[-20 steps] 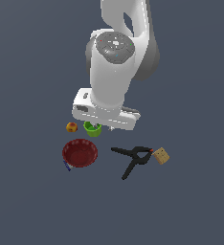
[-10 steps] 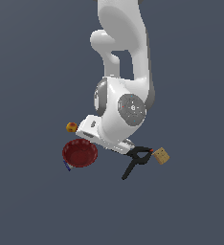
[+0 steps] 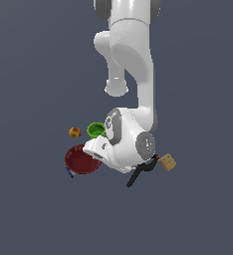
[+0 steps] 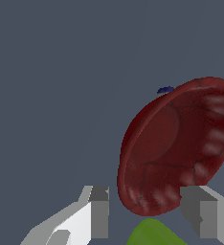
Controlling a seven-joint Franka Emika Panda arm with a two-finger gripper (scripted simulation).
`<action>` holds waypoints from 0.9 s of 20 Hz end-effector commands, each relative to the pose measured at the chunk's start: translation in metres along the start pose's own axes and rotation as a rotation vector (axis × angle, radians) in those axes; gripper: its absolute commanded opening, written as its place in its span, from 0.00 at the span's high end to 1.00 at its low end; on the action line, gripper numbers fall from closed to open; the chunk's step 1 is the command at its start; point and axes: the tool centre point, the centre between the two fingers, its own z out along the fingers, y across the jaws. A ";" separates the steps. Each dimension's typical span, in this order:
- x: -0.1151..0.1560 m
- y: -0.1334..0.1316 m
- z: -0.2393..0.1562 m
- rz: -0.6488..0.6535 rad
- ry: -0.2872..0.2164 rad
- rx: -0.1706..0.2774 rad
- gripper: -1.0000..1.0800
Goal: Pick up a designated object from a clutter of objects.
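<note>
- Tool (image 4: 145, 210): spread wide, nothing held, both fingers bare; near rim of the red bowl (image 4: 173, 146) sits in the gap between them, contact too close to call.
- Left-hand finger (image 4: 99, 210) and the other finger (image 4: 200, 210) flank that rim edge, well set for a pinch across the wall.
- Red bowl (image 3: 81, 159): just ahead of the tool, on the exterior view's left of the wrist housing, flat on the grey bench (image 3: 34, 209), upright and open.
- Handling, as a judgement: stiff, thin-walled, likely light; glossy surface probably slippery, so a grip over the lip, one finger inside and one outside, looks safest; wide body too broad to span whole.
- Risk: shallow sloped wall may let the bowl tilt or slide out on lifting.
- Green cup (image 3: 96, 130): close beside the tool, just behind the bowl; its edge (image 4: 154, 233) shows between the fingers.
- Small blue piece (image 4: 165, 89): at the bowl's far rim.
- Apple-like fruit (image 3: 74, 132): further off, beyond the cup.
- Black clamp (image 3: 138, 174) and tan cube (image 3: 168, 162): on the opposite side of the wrist, well apart from the bowl.
</note>
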 end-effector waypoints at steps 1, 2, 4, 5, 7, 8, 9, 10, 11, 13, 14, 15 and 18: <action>0.003 -0.004 0.010 0.012 0.008 -0.030 0.38; 0.004 -0.006 0.013 0.015 0.010 -0.039 0.38; 0.005 -0.008 0.018 0.019 0.014 -0.053 0.38; 0.006 -0.009 0.020 0.021 0.015 -0.059 0.38; 0.006 -0.010 0.022 0.023 0.017 -0.066 0.38; 0.007 -0.010 0.023 0.024 0.018 -0.067 0.38; 0.007 -0.010 0.023 0.024 0.018 -0.068 0.38; 0.006 -0.010 0.022 0.022 0.016 -0.065 0.38; 0.006 -0.010 0.023 0.022 0.016 -0.065 0.38; 0.006 -0.010 0.026 0.022 0.016 -0.065 0.38; 0.006 -0.010 0.029 0.022 0.016 -0.065 0.38; 0.006 -0.009 0.033 0.023 0.017 -0.066 0.38; 0.006 -0.009 0.046 0.023 0.017 -0.067 0.38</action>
